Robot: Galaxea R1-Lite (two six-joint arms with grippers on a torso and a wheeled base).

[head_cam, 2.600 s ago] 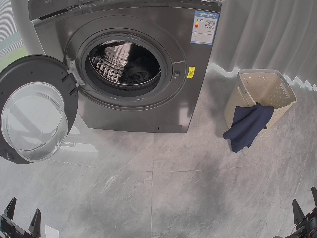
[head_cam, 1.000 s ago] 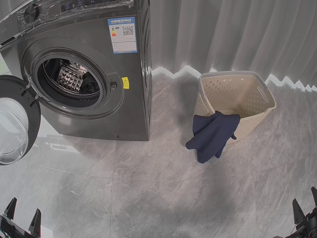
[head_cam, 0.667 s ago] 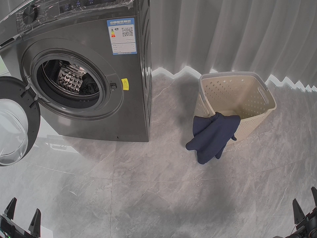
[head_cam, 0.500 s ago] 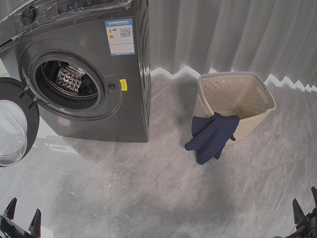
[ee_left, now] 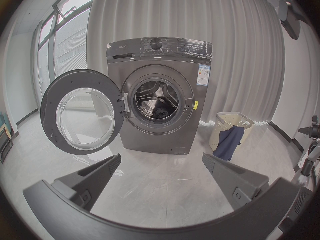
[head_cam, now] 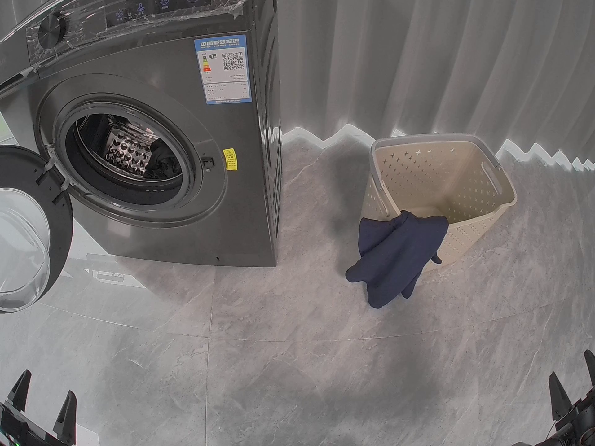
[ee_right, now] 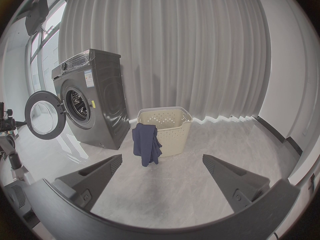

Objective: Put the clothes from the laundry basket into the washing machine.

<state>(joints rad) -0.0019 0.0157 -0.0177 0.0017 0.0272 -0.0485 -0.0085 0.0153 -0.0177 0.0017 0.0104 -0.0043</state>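
Observation:
A dark blue garment (head_cam: 395,255) hangs over the front rim of the beige laundry basket (head_cam: 460,181), its lower end on the floor; it also shows in the wrist views, garment (ee_left: 228,142), garment (ee_right: 145,143). The grey washing machine (head_cam: 155,119) stands left of the basket with its round door (head_cam: 25,230) swung open. Dark clothing (head_cam: 162,161) lies inside the drum. My left gripper (head_cam: 42,399) is low at the near left, open and holding nothing. My right gripper (head_cam: 575,376) is low at the near right, also open, well short of the basket.
Pale curtains (head_cam: 434,51) hang behind the basket and machine. Grey tiled floor (head_cam: 297,354) lies open between me and both. The open door juts out to the machine's left.
The whole head view has swung right since 2.6 s ago, bringing the basket toward the centre and the machine to the left; in the last second only a slight drift. Both grippers stay in the same place in that view.

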